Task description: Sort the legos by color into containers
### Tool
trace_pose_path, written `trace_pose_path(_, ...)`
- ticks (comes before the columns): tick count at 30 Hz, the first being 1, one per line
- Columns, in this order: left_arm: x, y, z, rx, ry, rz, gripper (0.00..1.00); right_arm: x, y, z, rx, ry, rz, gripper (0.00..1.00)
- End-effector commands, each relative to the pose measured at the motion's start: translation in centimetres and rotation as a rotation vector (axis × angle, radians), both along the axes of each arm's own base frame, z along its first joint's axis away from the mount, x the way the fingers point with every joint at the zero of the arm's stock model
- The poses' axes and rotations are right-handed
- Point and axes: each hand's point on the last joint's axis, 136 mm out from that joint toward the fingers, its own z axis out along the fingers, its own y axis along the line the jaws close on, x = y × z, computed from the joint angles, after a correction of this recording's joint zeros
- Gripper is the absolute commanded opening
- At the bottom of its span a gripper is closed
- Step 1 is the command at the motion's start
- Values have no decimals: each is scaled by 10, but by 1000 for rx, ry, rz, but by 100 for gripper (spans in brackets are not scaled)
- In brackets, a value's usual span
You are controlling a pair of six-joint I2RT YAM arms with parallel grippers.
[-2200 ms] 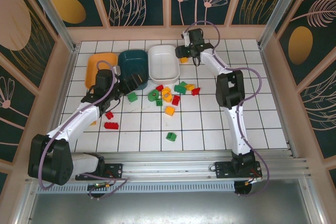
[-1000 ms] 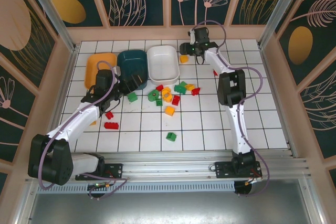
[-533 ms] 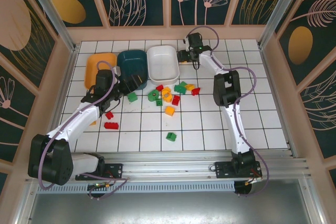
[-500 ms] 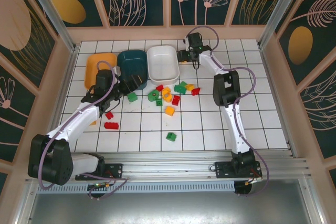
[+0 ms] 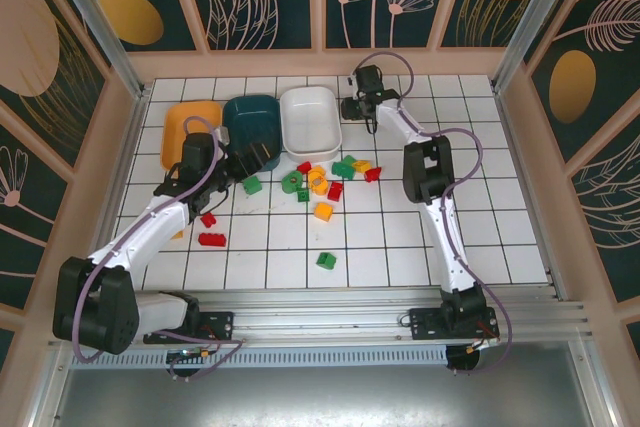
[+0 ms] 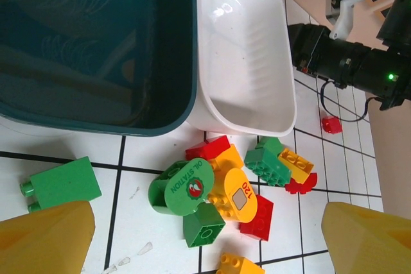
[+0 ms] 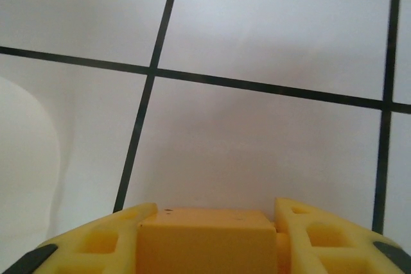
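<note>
Brick: yellow brick [image 7: 204, 243] clamped in right gripper [image 7: 209, 215] (just beside white tray [image 5: 310, 123])
Left gripper [image 6: 205, 226]: spread wide, empty

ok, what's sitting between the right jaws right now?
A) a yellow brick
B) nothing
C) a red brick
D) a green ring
A: the right wrist view shows a yellow brick filling the gap between the right jaws, just above the white tiled floor.

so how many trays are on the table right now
3: the orange tray at the far left, the dark teal tray beside it in the middle, the white tray on the right. None seems hidden.
</note>
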Motion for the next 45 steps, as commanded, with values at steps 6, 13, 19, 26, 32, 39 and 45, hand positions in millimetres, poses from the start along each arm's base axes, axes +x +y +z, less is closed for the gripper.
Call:
trace_pose_path(6, -4, 36, 6, 46, -52, 188, 93, -42, -9, 133, 62, -225, -124, 24)
trace_pose_path(13, -20, 63, -2, 122, -21, 302, 98, -87, 77, 117, 33, -176, 68, 26)
trace_pose_path(19, -35, 70, -7, 105, -17, 329, 98, -84, 120, 101, 19, -125, 127, 35)
trace_pose_path(26, -41, 65, 1, 79, -44, 294, 99, -81, 116, 152, 26, -216, 94, 63)
trace_pose_path(32, -40, 47, 6, 21, -72, 211, 98, -97, 53, 189, 0, -314, -54, 65)
trace_pose_path(39, -46, -6, 3, -152, -118, 30, 89, -124, -111, 129, 47, -163, -398, 75)
trace_pose_path(45, -46, -74, -9, -164, -93, -151, 88, -130, -187, 75, 90, -21, -473, 91)
